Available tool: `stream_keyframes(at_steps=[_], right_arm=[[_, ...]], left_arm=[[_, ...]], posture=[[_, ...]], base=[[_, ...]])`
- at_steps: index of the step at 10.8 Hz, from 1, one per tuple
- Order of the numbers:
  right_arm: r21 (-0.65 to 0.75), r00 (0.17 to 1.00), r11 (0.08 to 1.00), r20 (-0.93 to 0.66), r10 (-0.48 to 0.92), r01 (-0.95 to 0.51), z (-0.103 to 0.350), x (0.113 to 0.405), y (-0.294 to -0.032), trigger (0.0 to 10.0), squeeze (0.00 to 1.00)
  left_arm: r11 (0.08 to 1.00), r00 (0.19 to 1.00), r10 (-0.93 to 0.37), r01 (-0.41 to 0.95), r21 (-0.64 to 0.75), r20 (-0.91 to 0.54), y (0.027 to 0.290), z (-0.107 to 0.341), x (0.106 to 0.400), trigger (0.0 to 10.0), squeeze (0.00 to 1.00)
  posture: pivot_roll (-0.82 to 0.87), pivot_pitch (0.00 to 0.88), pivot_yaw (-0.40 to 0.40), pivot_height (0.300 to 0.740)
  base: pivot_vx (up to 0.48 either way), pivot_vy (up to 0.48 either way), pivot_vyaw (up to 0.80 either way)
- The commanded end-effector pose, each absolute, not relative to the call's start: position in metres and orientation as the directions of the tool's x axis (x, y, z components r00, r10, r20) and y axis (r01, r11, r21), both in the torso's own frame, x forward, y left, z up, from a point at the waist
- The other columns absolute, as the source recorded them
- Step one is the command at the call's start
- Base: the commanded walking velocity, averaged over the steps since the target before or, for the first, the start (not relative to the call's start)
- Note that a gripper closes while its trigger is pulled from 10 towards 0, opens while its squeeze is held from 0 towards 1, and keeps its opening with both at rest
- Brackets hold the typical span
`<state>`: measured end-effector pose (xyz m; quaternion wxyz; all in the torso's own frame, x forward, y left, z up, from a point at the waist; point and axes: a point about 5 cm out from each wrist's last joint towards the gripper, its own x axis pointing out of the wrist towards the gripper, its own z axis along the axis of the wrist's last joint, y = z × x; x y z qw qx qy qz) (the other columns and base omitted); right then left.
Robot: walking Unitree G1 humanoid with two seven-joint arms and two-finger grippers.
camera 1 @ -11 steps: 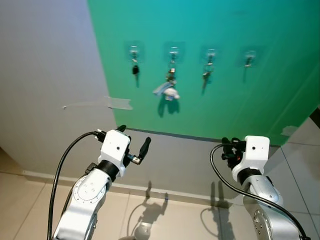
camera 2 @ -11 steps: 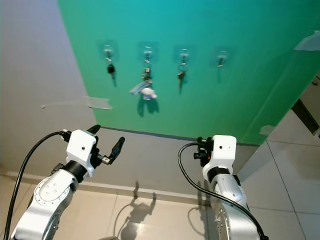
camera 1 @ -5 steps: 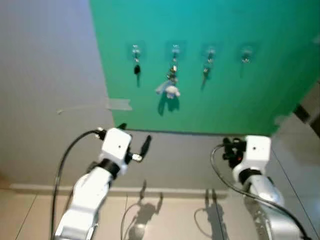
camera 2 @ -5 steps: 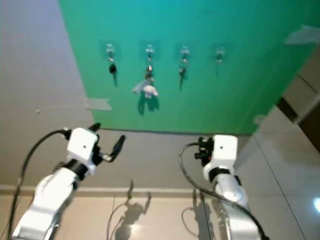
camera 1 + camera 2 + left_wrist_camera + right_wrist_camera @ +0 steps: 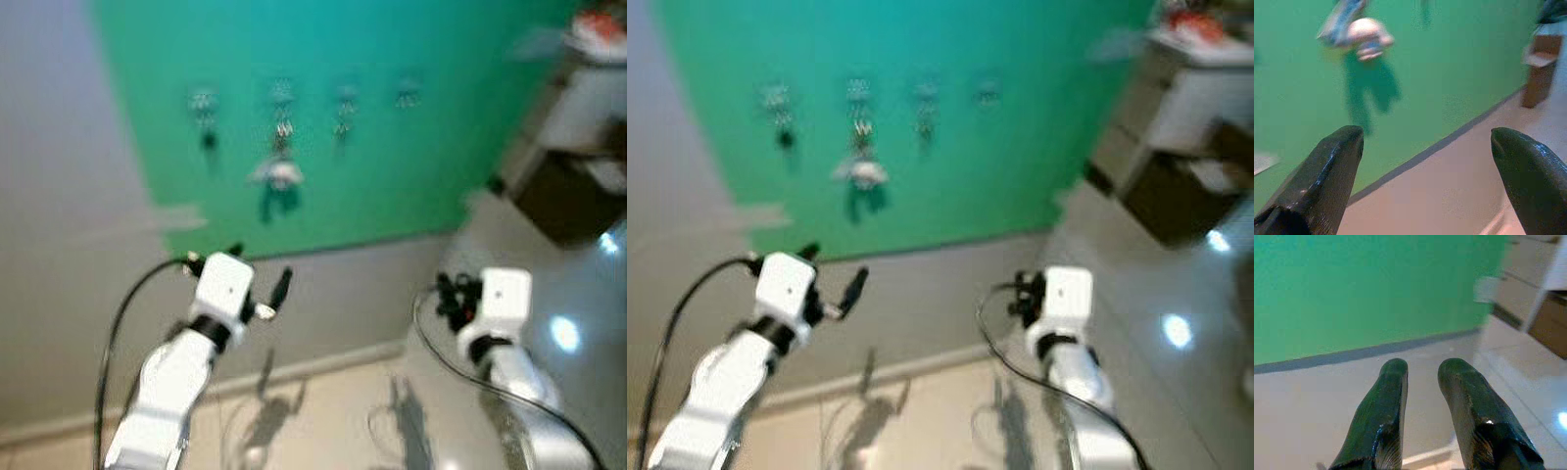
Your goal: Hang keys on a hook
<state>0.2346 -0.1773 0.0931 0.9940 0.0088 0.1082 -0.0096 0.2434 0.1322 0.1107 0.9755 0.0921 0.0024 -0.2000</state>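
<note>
Left end effector (image 5: 1425,142) gapes empty below what seem blurred keys (image 5: 281,147) on hook.

Head and wrist views toward green wall (image 5: 411,147)

Green wall panel (image 5: 392,166); white keychain charm (image 5: 277,174); black fingers (image 5: 1327,166); beige floor (image 5: 1312,396).

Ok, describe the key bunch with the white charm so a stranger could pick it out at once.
Find the green wall panel and the row of four small hooks across its upper part. The key bunch with the white charm hangs from the second hook from the robot's left. It is the biggest bundle and the lowest-hanging, ending in a pale, rounded charm; its neighbours are small and dark.
</note>
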Motion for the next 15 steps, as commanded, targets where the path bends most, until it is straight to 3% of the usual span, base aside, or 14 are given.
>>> stream_keyframes(at_steps=[1,15], right_arm=[[0.018,0.976,1.0,-0.216,-0.017,0.022,0.0951,0.2348,-0.1767,10.0,0.0],[0.016,0.978,0.996,-0.19,-0.086,0.091,0.1037,0.2376,-0.1831,10.0,0.0]], left_arm=[[0.901,0.923,-0.384,0.382,0.204,-0.03,0.1339,0.1131,0.2431,10.0,0.0],[0.907,0.922,-0.383,0.365,0.211,0.052,0.1377,0.1206,0.2486,10.0,0.0]], posture=[[-0.04,0.028,-0.01,0.74],[-0.06,0.016,-0.003,0.74]], base=[[0.0,0.315,-0.8],[0.0,0.0,-0.8]])
